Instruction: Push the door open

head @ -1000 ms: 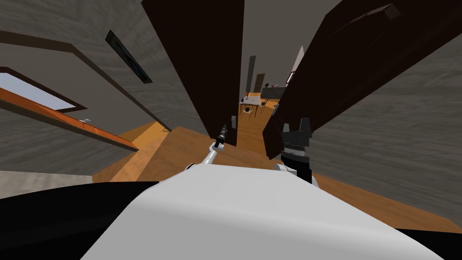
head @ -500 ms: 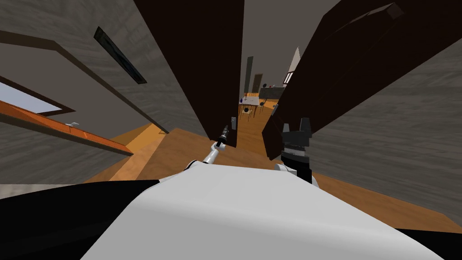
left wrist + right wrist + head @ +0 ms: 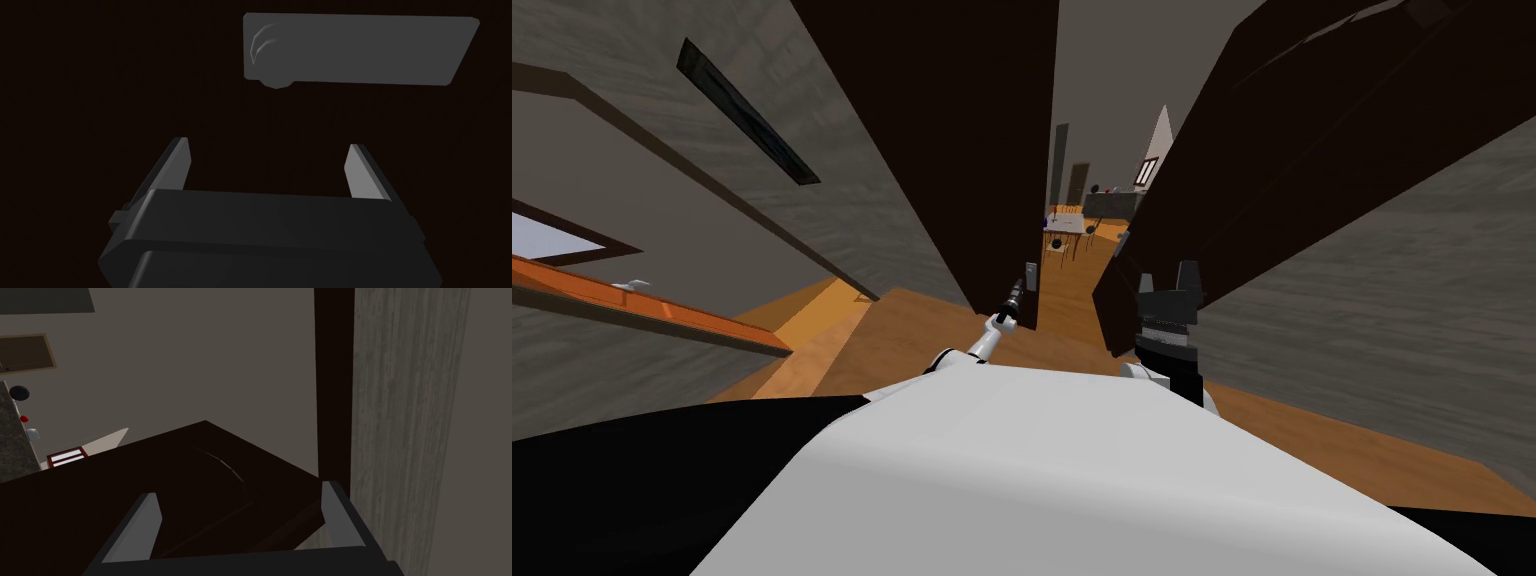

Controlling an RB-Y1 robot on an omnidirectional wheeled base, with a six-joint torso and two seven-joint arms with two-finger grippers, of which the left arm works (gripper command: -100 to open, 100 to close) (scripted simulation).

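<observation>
Facing a dark brown door (image 3: 952, 150), ajar, with a narrow gap between its free edge and a second dark brown door leaf (image 3: 1292, 160) to the right. Through that gap, from the head, a wooden floor (image 3: 1072, 290) running on to a far-off dining table (image 3: 1069, 226) with chairs. Holding the left gripper (image 3: 1017, 290) up at the door's free edge, just beside the small grey handle plate (image 3: 1030, 272) and a little lower. Holding the right gripper (image 3: 1168, 275) in front of the right door leaf, fingers pointing upward.

From the left wrist, what the head view leaves too small to read: both fingers (image 3: 360, 172) spread wide with nothing between them, aimed squarely at the door's flat dark face. Handle plate (image 3: 360, 50) close ahead, past the fingertips and shifted toward one finger's side, with a round stub (image 3: 272, 55) at one end. Impossible to tell whether the fingertips touch the door.

From the right wrist: likewise wide open and empty, looking past the dark right door leaf to the frame's dark top piece and a streaked grey wall (image 3: 410, 413). Past the dark wood, a strip of speckled counter (image 3: 12, 443) with a round black object (image 3: 19, 393) and a small red one (image 3: 23, 419) on it, details lost to the head view at that distance.
</observation>
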